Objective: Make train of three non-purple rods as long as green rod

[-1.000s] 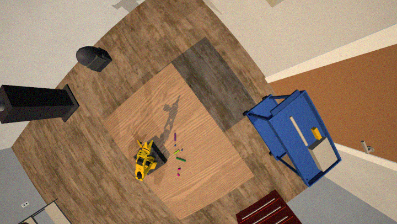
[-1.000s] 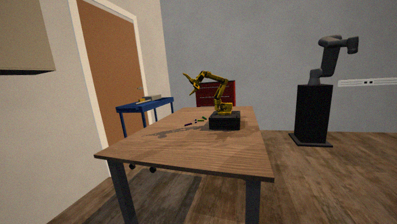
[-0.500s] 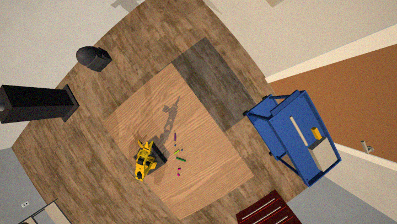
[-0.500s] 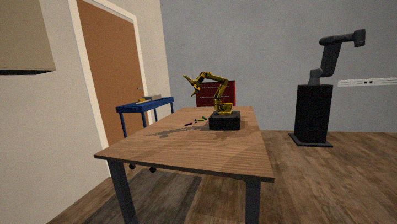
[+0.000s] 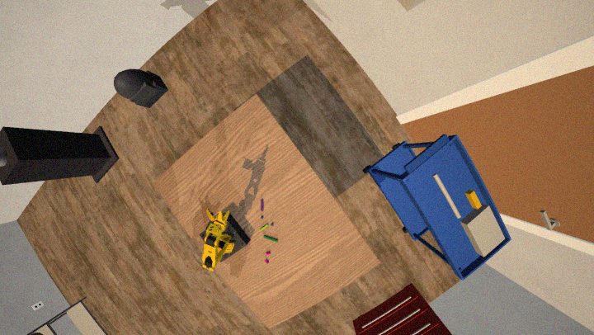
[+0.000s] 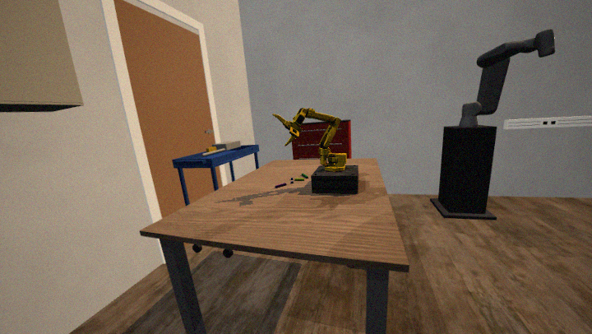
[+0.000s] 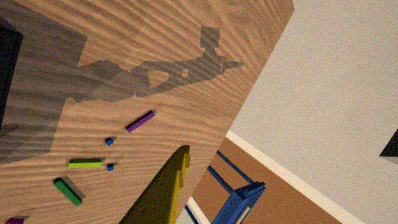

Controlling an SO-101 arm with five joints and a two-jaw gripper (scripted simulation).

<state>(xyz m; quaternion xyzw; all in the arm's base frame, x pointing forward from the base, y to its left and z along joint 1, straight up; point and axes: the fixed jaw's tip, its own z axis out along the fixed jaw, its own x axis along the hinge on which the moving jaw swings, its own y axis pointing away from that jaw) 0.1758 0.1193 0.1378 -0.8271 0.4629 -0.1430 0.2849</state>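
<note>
My gripper (image 6: 285,128) is open and empty, held high above the table on the yellow arm (image 5: 216,241). One yellow finger (image 7: 167,190) shows at the bottom of the wrist view. Below it the rods lie flat and apart on the table. The green rod (image 7: 67,191) lies next to the lime rod (image 7: 85,163). Two small blue rods (image 7: 109,142) (image 7: 110,167) lie near the lime one. The purple rod (image 7: 140,121) lies farthest out. In the top view the green rod (image 5: 271,238) lies between the lime rod (image 5: 264,227) and two magenta rods (image 5: 268,252) (image 5: 266,261).
The arm stands on a black base block (image 6: 334,178) on the wooden table. A blue trolley (image 5: 440,200) stands off the table's side near the door. A dark robot on a black pedestal (image 6: 466,165) and a red drawer cabinet (image 5: 401,313) stand on the floor.
</note>
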